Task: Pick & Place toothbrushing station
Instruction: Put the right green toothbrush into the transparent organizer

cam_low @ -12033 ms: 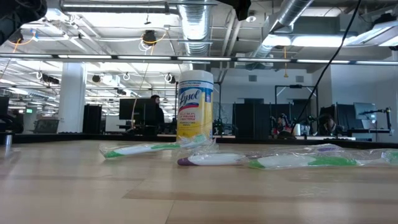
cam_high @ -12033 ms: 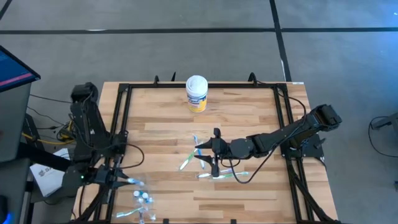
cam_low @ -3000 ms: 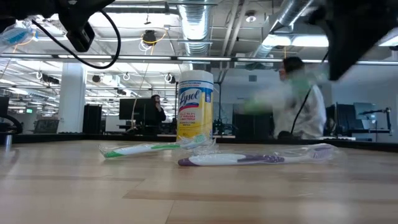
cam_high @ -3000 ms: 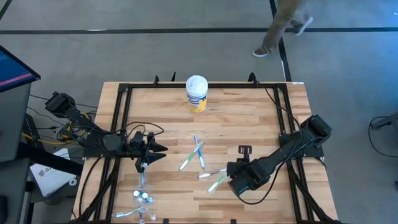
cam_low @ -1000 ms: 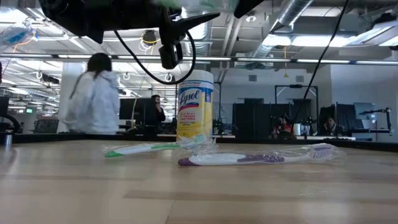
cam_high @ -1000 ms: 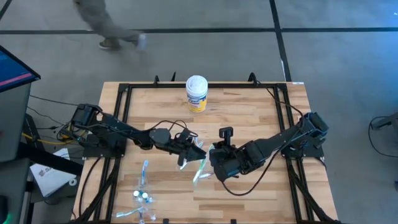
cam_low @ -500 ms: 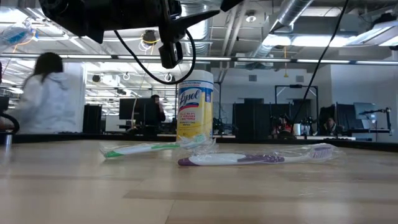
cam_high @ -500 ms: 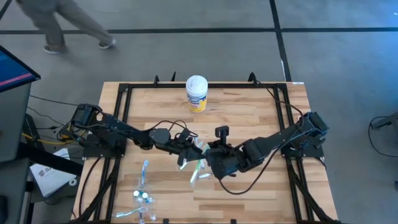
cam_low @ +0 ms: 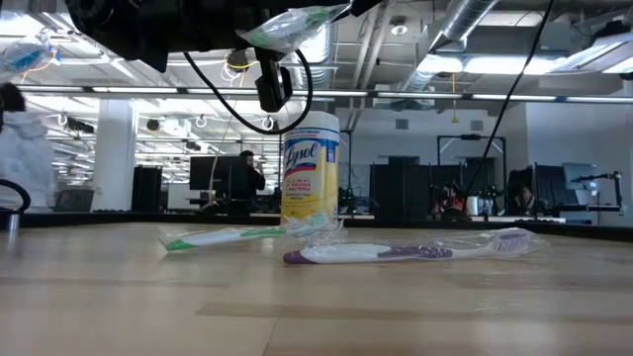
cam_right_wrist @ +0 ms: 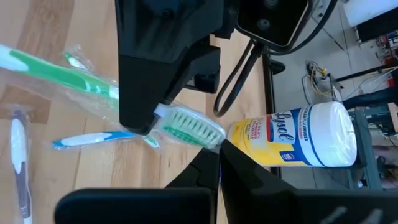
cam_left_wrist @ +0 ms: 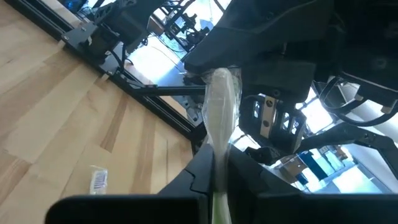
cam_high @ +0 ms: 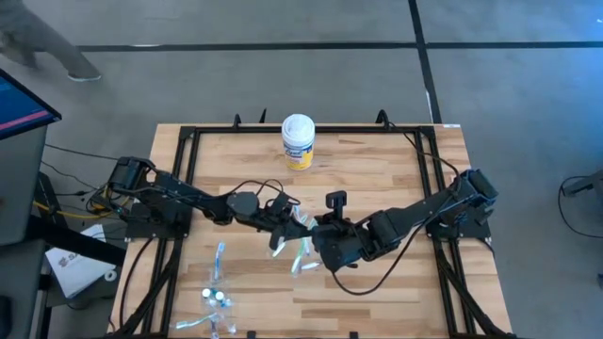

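Note:
A green-and-white toothbrush (cam_right_wrist: 186, 127) in a clear wrapper hangs above the middle of the table, also seen in the low view as the toothbrush (cam_low: 289, 26). My left gripper (cam_high: 295, 221) reaches in from the left and is shut on it. My right gripper (cam_high: 312, 233) comes from the right and is shut on its head end. Another green toothbrush (cam_low: 232, 236) and a purple one (cam_low: 396, 253) lie flat on the wood. Several more wrapped pieces (cam_high: 217, 299) lie near the front left corner. My left gripper pinches the toothbrush between its two fingers at the neck (cam_right_wrist: 160, 114), just behind the bristles. The head end (cam_left_wrist: 219, 93) sticks out past the fingertips toward the other gripper. The brush is clear of the table. My right gripper pinches the wrapper's end at the bristle head (cam_right_wrist: 212, 138) between its fingertips, which point toward the table's far edge. The handle (cam_right_wrist: 68, 74) slants away from it, clear of the table.
A wipes canister (cam_high: 298, 141) stands upright at the far middle of the table. A blue toothbrush (cam_high: 219, 258) lies at the front left. A black metal frame (cam_high: 188, 179) runs round the table's edges. A person's legs (cam_high: 38, 42) show on the floor beyond.
My left gripper has shut on the toothbrush that my right gripper holds up. My right gripper has shifted a little toward the left gripper with it. The brush now shows at the top of the low view. A person has walked left behind the table.

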### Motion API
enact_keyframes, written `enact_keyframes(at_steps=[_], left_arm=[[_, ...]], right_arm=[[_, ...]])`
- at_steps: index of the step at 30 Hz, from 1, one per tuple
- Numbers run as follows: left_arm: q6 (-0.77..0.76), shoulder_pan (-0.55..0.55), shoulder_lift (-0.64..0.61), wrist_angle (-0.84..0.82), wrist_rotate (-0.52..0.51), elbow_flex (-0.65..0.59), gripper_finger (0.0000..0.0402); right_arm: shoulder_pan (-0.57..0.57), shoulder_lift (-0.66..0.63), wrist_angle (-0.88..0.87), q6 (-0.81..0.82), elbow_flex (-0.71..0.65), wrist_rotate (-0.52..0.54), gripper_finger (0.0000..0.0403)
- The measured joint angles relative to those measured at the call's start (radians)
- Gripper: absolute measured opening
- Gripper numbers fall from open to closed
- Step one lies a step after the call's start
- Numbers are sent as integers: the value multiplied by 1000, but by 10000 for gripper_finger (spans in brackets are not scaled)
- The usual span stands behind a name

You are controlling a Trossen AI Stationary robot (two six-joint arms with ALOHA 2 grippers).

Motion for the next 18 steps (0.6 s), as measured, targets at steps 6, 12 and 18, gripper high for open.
enact_keyframes(at_steps=[6, 12, 18], left_arm=[[11, 0, 0, 3, 50, 0, 11], [37, -7, -1, 9, 72, 0, 10], [44, -7, -1, 9, 95, 0, 14]], right_arm=[[10, 0, -3, 0, 0, -3, 9], [30, -2, -51, 7, 0, -3, 69], [46, -2, -97, 83, 0, -3, 117]])
